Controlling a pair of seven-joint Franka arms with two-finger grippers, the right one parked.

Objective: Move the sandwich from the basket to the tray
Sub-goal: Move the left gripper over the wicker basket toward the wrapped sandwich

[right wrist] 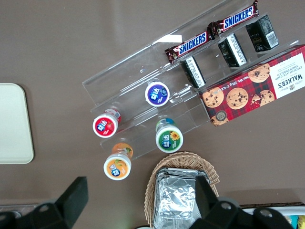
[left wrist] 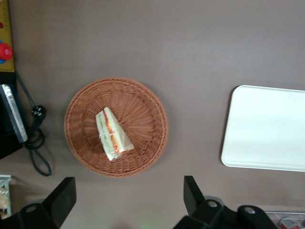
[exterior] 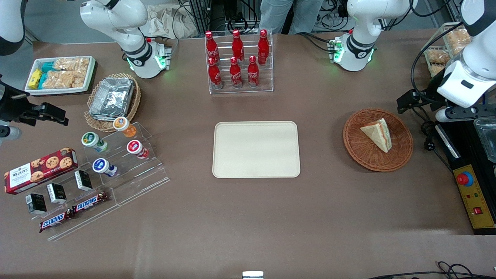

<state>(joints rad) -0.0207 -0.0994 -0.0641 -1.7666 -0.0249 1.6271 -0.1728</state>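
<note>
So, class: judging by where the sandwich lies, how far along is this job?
Nothing looks done yet. The sandwich lies in the reddish-brown wicker basket, and the cream tray holds nothing. In hand: the open gripper hangs above the table beside the basket, gripping nothing. Left to do: descend, grasp the sandwich, carry it to the tray and release.

SNICKERS bars; WALKER'S cookie box.
</note>
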